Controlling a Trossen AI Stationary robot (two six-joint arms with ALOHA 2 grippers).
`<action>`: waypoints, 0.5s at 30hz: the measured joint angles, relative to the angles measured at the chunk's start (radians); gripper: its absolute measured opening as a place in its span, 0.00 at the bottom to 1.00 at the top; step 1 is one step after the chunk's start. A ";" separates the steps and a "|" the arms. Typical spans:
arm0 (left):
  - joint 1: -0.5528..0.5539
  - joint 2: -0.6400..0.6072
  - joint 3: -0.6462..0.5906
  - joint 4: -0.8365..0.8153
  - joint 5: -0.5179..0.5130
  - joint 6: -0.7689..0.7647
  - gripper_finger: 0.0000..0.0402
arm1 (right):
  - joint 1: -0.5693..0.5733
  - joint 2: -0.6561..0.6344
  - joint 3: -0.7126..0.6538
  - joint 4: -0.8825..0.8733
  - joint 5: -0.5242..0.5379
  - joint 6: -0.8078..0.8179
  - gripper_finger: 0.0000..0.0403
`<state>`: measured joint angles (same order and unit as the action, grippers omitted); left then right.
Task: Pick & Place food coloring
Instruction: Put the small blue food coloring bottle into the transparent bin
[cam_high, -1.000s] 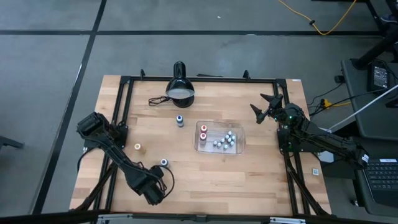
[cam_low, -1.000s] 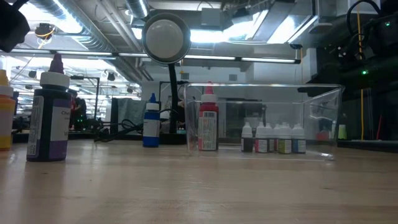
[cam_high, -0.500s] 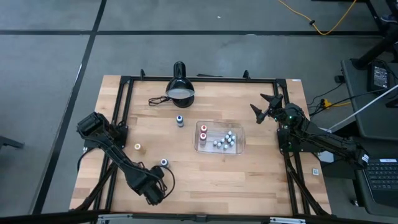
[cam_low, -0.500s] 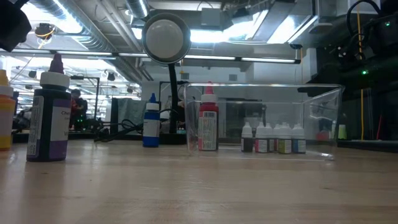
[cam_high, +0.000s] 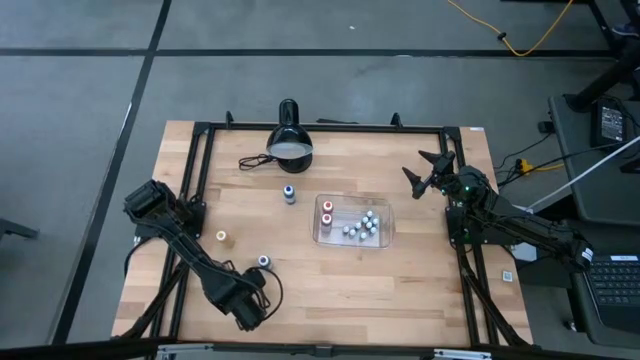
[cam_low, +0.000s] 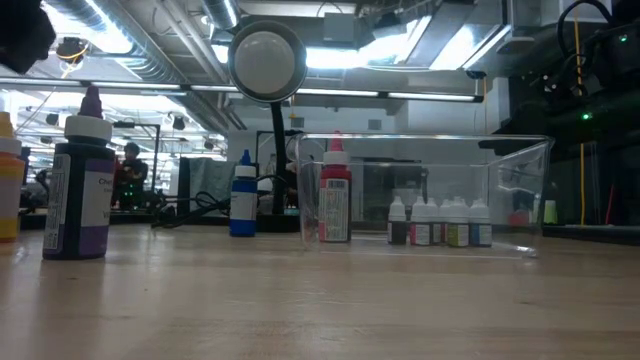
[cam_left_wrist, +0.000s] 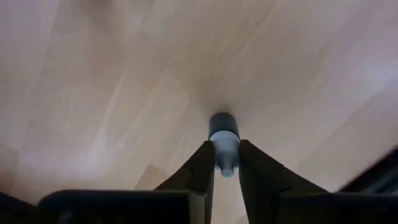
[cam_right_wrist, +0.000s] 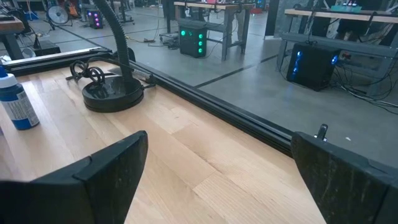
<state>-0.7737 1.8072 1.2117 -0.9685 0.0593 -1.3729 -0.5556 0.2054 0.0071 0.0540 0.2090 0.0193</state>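
A dark purple food coloring bottle (cam_high: 264, 261) with a white cap stands upright on its base at the table's near left; it also shows in the low view (cam_low: 80, 190). My left gripper (cam_high: 250, 290) hovers just above and nearer than it, fingers a narrow gap apart. In the left wrist view another, small dark bottle's cap (cam_left_wrist: 224, 142) shows between the fingertips (cam_left_wrist: 227, 171), but in the low view the purple bottle's tip (cam_low: 92, 96) stands free. An orange-topped bottle (cam_high: 221, 237) and a blue bottle (cam_high: 289, 193) stand loose. My right gripper (cam_high: 428, 172) is open and empty at the far right.
A clear plastic tray (cam_high: 385, 236) at mid-table holds two red-topped bottles (cam_high: 327, 212) and several small pale ones (cam_high: 362, 228). A black dome lamp (cam_high: 290, 140) with its cord stands at the far edge. The black frame rails run along the table's sides.
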 joint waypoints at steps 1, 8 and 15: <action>0.003 0.000 0.007 0.000 -0.005 0.009 0.12 | 0.000 0.000 0.000 0.000 0.000 -0.001 0.98; 0.044 0.000 0.072 0.000 -0.022 0.100 0.12 | 0.000 0.000 0.000 0.000 0.000 0.000 0.98; 0.114 0.000 0.159 -0.003 -0.022 0.267 0.11 | 0.000 0.000 0.000 0.000 0.000 0.000 0.98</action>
<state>-0.6596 1.8072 1.3704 -0.9710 0.0374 -1.1061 -0.5560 0.2054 0.0071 0.0540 0.2089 0.0194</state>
